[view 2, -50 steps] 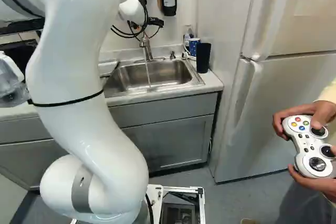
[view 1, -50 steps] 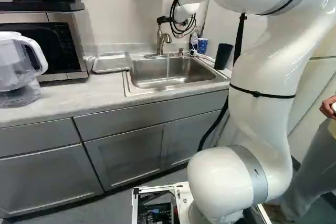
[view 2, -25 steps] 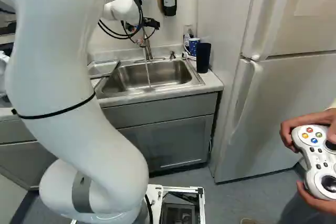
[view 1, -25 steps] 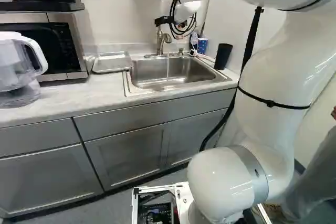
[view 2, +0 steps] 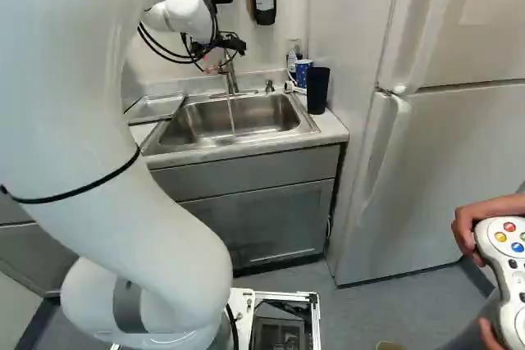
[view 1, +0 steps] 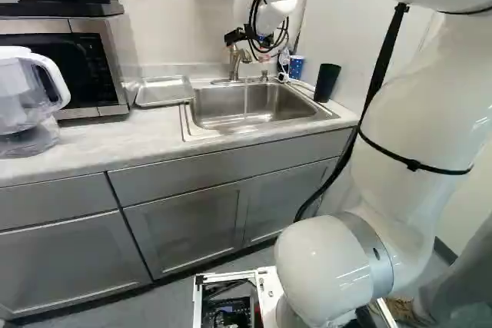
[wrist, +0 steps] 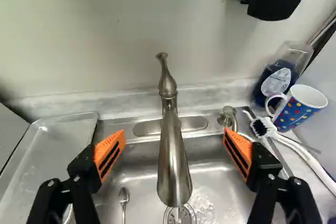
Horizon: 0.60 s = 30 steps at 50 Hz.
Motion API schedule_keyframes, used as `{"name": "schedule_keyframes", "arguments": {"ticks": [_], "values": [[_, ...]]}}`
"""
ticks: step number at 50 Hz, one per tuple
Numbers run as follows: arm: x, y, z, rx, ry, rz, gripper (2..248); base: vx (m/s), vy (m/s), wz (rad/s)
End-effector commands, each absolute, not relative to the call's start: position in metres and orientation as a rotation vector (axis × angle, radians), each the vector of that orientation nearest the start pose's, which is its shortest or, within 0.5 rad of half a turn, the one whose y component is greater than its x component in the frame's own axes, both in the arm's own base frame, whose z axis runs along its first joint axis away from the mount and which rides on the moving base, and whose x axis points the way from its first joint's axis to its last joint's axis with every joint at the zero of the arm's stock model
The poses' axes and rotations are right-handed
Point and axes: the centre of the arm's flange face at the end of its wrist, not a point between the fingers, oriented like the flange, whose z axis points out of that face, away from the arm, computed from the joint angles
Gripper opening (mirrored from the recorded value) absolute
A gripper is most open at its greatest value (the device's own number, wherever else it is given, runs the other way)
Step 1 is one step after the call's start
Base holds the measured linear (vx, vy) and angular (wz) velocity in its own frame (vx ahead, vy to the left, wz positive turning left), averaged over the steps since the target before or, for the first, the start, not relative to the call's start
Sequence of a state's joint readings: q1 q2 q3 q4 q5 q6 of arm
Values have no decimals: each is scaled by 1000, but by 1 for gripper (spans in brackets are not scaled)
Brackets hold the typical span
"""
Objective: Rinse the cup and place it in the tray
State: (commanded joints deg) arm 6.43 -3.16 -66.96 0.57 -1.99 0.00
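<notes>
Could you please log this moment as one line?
jaws: open, nothing gripped | faucet: water running | dotted mug: beside sink | dark tumbler: near mug | tray: sink's other side

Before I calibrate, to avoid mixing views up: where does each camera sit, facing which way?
Left base view: behind the arm, left; faces sink, microwave, slightly down; arm right of middle.
Right base view: behind it, right; faces sink, fridge; arm left of middle.
Wrist view: on the wrist, looking along the open hand at the faucet; both fingers show.
All share sink and faucet.
</notes>
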Motion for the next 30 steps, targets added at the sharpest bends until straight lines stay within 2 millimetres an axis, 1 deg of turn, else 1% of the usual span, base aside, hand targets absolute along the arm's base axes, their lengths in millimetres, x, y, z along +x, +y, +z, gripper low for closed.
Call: {"name": "schedule_keyframes", "arguments": {"ticks": [19,30], "values": [[519,60,649,-2730,-145,-1424,247,0,0,0],[506,56,644,-2782,-141,-1333,247,0,0,0]]}}
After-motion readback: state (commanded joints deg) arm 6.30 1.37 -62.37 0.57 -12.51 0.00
